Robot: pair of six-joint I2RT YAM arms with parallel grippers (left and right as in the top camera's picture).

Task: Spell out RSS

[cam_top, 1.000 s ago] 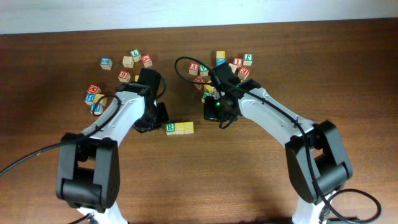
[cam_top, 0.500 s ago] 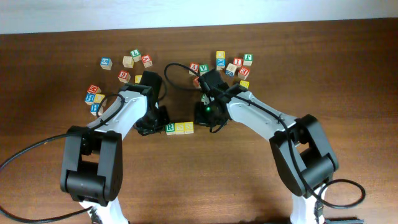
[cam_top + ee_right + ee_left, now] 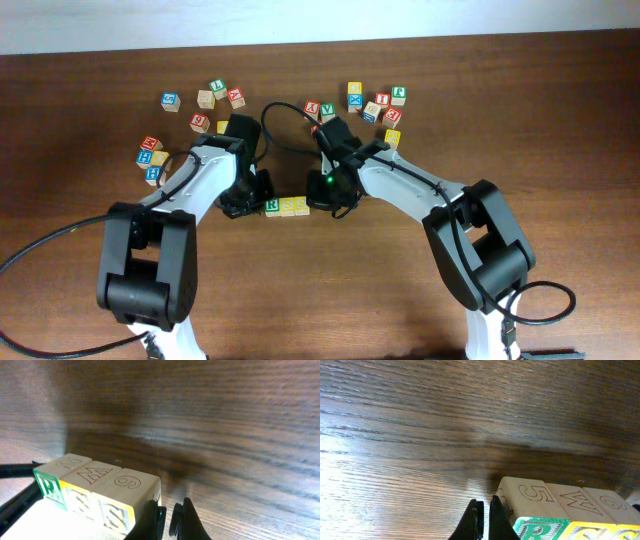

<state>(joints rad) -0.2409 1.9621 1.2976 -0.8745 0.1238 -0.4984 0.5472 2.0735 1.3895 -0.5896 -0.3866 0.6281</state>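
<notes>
Being partly cropped, left gripper [image 3: 484,508] and right gripper [image 3: 169,511] were seen clenched, empty; RSS cubes [image 3: 288,206] were aligned, touching.

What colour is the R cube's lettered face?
Green and white; the R cube shows best in left wrist view.

RSS row [image 3: 288,206] mid-frame on the table [image 3: 500,110], my left gripper [image 3: 258,204] at its left end, right gripper [image 3: 314,205] at its right; loose cubes [image 3: 205,98] scattered above.
</notes>
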